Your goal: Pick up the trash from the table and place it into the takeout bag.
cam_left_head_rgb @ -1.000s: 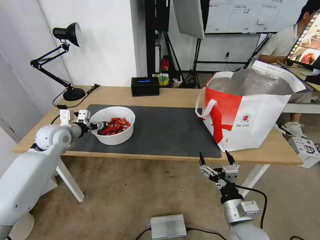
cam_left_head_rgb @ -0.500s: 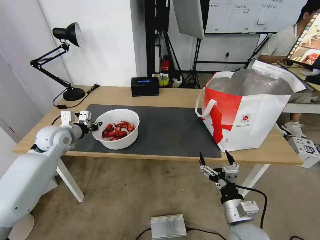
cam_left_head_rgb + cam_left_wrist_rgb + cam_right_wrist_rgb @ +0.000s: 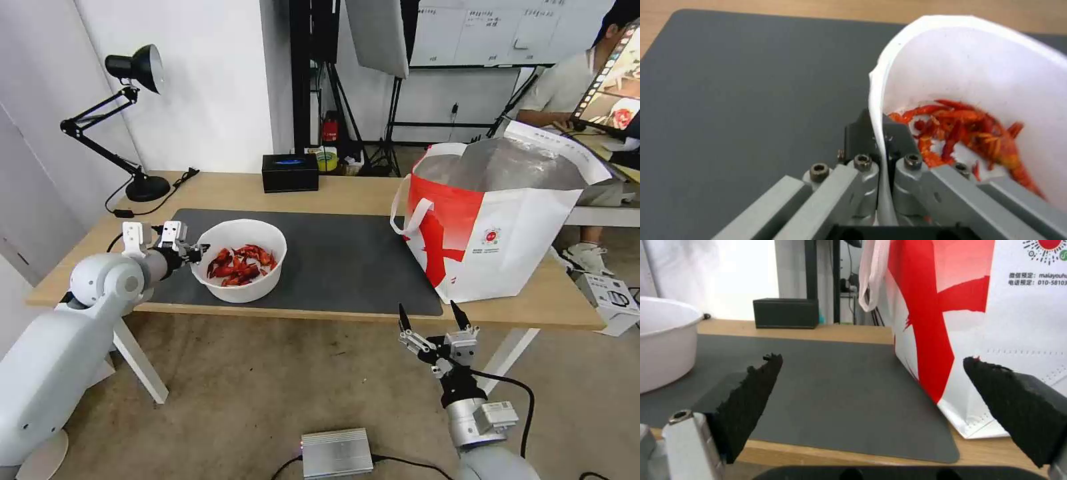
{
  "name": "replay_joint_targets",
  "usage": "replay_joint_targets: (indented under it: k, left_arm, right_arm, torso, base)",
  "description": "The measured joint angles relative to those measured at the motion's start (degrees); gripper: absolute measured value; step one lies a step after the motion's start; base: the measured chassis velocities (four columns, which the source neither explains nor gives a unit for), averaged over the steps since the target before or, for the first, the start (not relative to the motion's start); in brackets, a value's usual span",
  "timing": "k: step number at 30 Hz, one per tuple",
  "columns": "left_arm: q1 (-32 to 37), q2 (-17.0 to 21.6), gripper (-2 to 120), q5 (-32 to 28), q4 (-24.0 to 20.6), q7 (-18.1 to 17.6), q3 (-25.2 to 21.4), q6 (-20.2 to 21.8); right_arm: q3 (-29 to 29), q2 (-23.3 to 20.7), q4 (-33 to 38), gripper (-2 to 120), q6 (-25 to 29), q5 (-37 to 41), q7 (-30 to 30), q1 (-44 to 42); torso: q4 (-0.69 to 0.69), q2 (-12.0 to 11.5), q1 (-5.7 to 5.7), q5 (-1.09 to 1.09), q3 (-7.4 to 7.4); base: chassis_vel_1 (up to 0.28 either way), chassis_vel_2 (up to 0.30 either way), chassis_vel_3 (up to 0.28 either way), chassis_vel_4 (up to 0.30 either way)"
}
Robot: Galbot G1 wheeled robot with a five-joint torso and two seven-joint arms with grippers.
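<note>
Farther right, bowl (image 3: 241, 261) in left hand (image 3: 194, 253)

Over the last second the left gripper (image 3: 197, 253), pinching the rim of the white bowl (image 3: 240, 291) of crayfish shells (image 3: 241, 264), has carried the bowl rightward and nearer along the grey mat (image 3: 333, 267), toward the takeout bag (image 3: 497, 227)

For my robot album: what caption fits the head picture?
Left gripper pinches the crayfish bowl's rim across the mat from the takeout bag.

A studio-like lab: light stands (image 3: 393, 87), a wall whiteboard (image 3: 480, 30), a desk lamp (image 3: 127, 113) on the table (image 3: 347, 190).
</note>
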Motion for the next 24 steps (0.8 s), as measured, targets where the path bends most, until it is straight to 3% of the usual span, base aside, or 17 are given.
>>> replay_joint_targets:
  k: [13,24]
  left_arm:
    - [2.31,-0.98,0,-11.10,-5.68,-6.92,-2.28,0.01]
    - [-1.03,-2.38,0,-16.17,-8.91,-11.78,0.01,0.00]
  right_arm:
    - [0.00,0.00,0.00,100,0.00,0.00,0.00,0.00]
    - [0.00,0.00,0.00,100,0.00,0.00,0.00,0.00]
  torso:
    - [0.00,0.00,0.00,0.01,0.00]
    - [0.00,0.00,0.00,0.00,0.00]
  base:
    - [0.000,0.000,0.000,0.000]
    - [0.000,0.000,0.000,0.000]
